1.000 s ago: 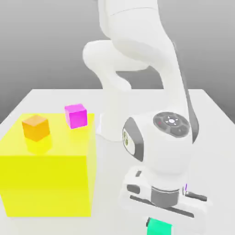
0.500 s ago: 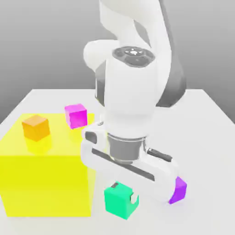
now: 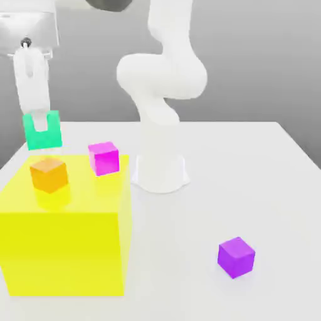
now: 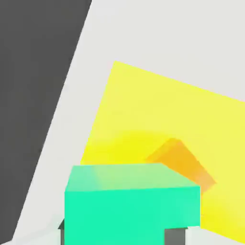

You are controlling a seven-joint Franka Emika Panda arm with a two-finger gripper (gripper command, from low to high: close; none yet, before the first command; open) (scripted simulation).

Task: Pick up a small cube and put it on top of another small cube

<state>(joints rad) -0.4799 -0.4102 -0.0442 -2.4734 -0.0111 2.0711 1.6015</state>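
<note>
Teal-green cube (image 3: 42,131) is clamped in your fingers (image 3: 41,120); carry step: line up over orange cube (image 3: 49,173), then lower

The white table (image 3: 263,163) holds a big yellow block (image 3: 63,251) under the gripper (image 3: 42,128). A purple cube (image 3: 236,257) sits far from the gripper.

Cube (image 3: 42,131) held above another cube (image 3: 49,173) on block (image 3: 63,251), third cube (image 3: 103,157) beside, fourth (image 3: 236,256) on table (image 3: 251,175) at exterior view's right

Arm (image 3: 164,75) raised high; jaws clamped on teal cube (image 3: 42,130), pointing down.
</note>
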